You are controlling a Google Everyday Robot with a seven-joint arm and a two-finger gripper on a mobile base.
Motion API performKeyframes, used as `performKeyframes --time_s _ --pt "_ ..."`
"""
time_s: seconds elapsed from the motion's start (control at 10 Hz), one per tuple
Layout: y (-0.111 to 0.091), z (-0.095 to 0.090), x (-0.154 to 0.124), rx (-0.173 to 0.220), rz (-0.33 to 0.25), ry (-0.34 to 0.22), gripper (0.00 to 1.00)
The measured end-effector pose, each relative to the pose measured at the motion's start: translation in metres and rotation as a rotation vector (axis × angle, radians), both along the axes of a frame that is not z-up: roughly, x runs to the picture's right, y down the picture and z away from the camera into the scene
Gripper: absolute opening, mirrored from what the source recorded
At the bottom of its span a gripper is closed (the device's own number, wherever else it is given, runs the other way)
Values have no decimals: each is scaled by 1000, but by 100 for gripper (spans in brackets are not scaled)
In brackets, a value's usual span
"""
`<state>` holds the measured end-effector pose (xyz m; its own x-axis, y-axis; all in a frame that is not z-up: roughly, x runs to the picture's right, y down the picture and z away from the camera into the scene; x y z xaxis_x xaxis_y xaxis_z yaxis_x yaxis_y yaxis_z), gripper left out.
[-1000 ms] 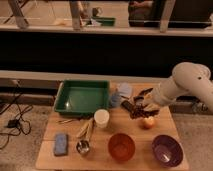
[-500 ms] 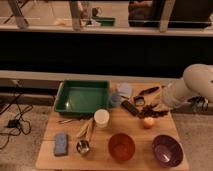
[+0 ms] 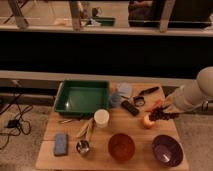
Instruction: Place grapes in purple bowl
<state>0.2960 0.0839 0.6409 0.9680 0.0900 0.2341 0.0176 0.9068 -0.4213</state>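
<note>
Gripper [image 3: 160, 108] is at right-centre of frame, clamped shut on the grapes [image 3: 165, 115]. The bunch hangs over the right side of the table [image 3: 50, 156], just right of the yellow fruit [image 3: 148, 121]; can't tell if they touch. Purple bowl [image 3: 167, 150] sits at lower right, directly below the grapes in frame and apart from them. Orange bowl [image 3: 121, 146] is left of it. Green tray [image 3: 82, 97] is upper left, with the cup [image 3: 101, 118] below it.

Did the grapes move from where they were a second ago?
Yes. The grapes, held in the end effector, shifted right: earlier above the yellow-orange fruit, now at its right side, nearer the purple bowl.
</note>
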Motion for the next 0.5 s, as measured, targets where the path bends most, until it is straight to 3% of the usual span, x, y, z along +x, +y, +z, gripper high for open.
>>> performKeyframes --time_s 0.5 --pt "13 -25 25 16 2 37 3"
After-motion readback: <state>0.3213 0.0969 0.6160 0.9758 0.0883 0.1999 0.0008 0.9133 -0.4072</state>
